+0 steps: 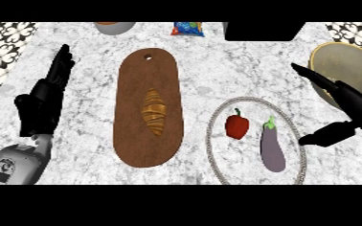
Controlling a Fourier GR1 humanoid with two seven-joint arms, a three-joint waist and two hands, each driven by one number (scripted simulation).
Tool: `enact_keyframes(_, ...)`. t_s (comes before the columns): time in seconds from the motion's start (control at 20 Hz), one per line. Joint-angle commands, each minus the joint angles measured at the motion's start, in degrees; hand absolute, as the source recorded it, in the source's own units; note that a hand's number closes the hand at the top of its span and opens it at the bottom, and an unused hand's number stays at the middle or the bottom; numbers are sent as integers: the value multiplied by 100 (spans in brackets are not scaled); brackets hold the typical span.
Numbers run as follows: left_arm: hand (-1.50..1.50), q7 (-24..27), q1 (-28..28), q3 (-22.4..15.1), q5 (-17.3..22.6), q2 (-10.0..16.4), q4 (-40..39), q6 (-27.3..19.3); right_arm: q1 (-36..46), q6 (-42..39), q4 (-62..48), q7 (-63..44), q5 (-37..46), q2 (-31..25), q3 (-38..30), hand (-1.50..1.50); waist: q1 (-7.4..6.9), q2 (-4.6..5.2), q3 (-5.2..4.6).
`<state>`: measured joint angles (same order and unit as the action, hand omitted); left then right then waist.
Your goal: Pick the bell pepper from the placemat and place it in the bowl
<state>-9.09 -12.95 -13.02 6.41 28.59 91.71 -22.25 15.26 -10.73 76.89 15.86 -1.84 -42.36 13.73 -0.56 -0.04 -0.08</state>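
Note:
A red bell pepper (237,126) with a green stem lies on a round, marble-patterned placemat (220,159) with a grey braided rim, at the lower right. A purple eggplant (272,147) lies beside it on the same mat. The tan bowl (332,62) sits at the right edge, partly cut off. My right hand (338,109) hovers open between bowl and mat, fingers spread above and thumb below, to the right of the eggplant, touching nothing. At the left, my left hand (44,100) rests open with fingers pointing up.
A long brown cutting board (138,100) with a croissant (154,111) on it lies in the middle. Along the back edge are a grey pot (114,27), a blue snack bag (187,28) and a black box (263,30).

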Motion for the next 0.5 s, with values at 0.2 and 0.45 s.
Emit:
enact_keyframes(0.2, 0, 109, 196, 30, -292, -207, -7, -9, 756, -864, 280, -1399, 581, 216, 688, -150, 0, 6, 5)
enact_keyframes(0.45, 0, 138, 151, 314, -231, -304, -74, 219, 1019, -1109, 286, -1900, 1009, 819, 971, -150, 11, 4, 6)
